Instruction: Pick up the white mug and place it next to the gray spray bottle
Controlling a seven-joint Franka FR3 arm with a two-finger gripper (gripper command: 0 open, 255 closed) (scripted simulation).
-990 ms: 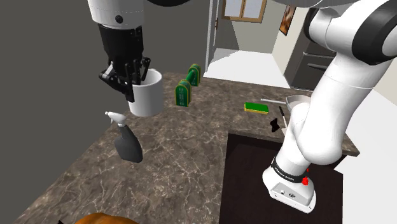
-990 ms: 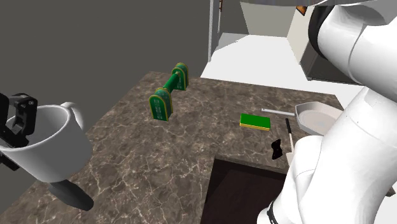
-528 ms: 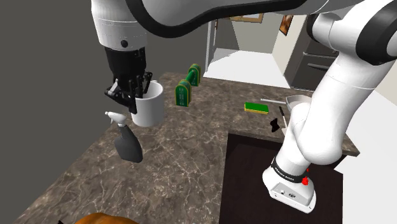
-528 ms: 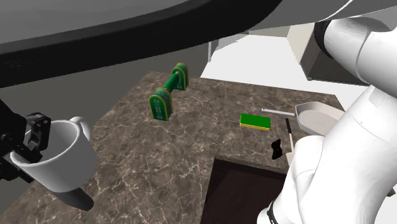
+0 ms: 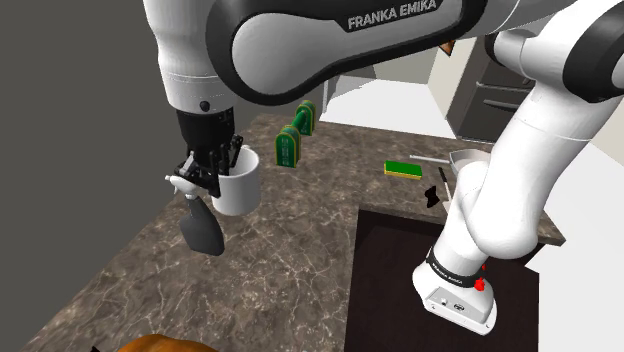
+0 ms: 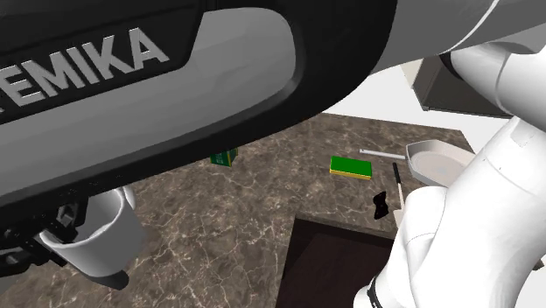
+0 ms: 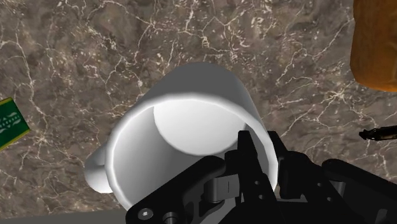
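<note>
My black gripper is shut on the rim of the white mug, one finger inside and one outside. The mug hangs upright, low over the marble counter, right beside the grey spray bottle that lies there. Whether its base touches the counter I cannot tell. In the second exterior view the mug sits at the lower left with the gripper on its rim and the bottle's end below it. In the wrist view, the gripper clasps the mug's wall, with the handle on the left.
A green dumbbell-like object stands farther back on the counter. A green sponge and a grey scoop-like pan lie near the arm's base. An orange-brown object lies near the counter's front end.
The gripper has come down with the mug, from well above the counter to just beside the spray bottle. The arm's upper link now covers much of the second exterior view.
</note>
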